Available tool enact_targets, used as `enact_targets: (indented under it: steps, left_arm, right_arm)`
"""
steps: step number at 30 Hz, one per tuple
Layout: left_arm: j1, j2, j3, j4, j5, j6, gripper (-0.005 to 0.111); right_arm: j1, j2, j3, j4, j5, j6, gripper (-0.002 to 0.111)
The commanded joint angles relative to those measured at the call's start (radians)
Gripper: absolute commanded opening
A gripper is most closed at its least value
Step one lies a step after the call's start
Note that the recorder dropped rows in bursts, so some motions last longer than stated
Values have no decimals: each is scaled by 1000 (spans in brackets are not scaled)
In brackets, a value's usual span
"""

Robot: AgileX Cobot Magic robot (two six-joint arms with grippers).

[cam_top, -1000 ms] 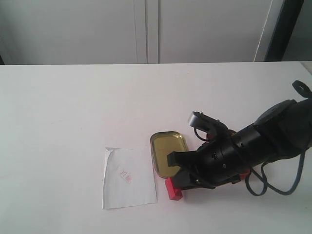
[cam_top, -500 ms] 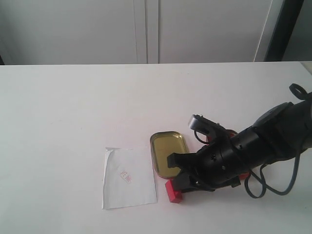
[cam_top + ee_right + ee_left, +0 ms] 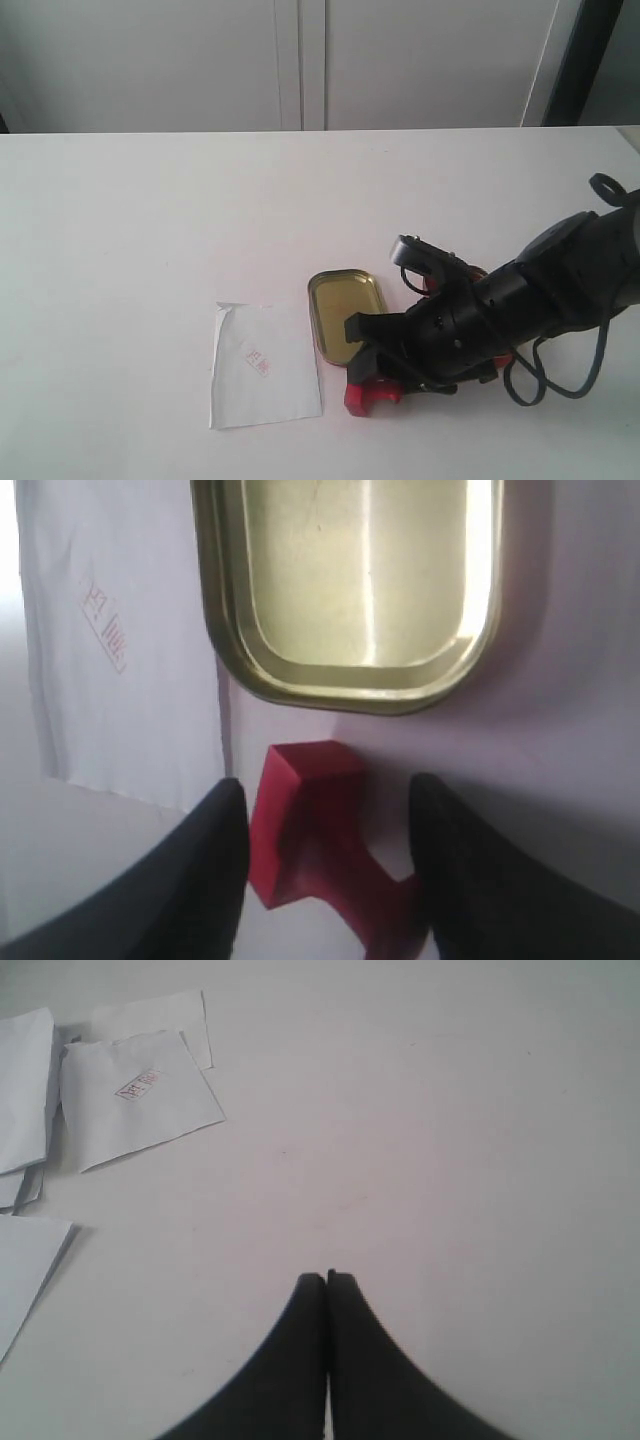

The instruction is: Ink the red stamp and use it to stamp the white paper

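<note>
Exterior view: my right gripper (image 3: pixel 372 362) sits low at the red stamp (image 3: pixel 366 396), just beside the gold tin (image 3: pixel 345 310).
The white paper (image 3: pixel 265 380), bearing a red mark, lies at the tin's far side from my arm. Left wrist view: my left gripper (image 3: pixel 327 1278) has its jaws pressed together on nothing, well apart from some loose sheets (image 3: pixel 140 1095). Right wrist view: jaws spread wide astride the stamp, which lies tipped on its side near the tin's rim.
</note>
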Motion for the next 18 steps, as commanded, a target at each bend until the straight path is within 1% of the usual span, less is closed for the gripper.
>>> enact_targets:
  steps: [1, 5, 13, 18]
  left_arm:
    - [-3, -5, 1, -5, -4, -9, 0]
    - [-3, -5, 1, -5, -4, -9, 0]
    - [-3, -5, 1, -5, -4, -9, 0]
    - [-3, -5, 1, -5, -4, -9, 0]
  right_arm:
    - [-5, -19, 5, -28, -14, 4, 49]
    - [-5, -48, 5, -56, -14, 18, 49]
    - [-5, -130, 5, -201, -68, 130, 49]
    - [-5, -190, 5, -232, -96, 134, 48]
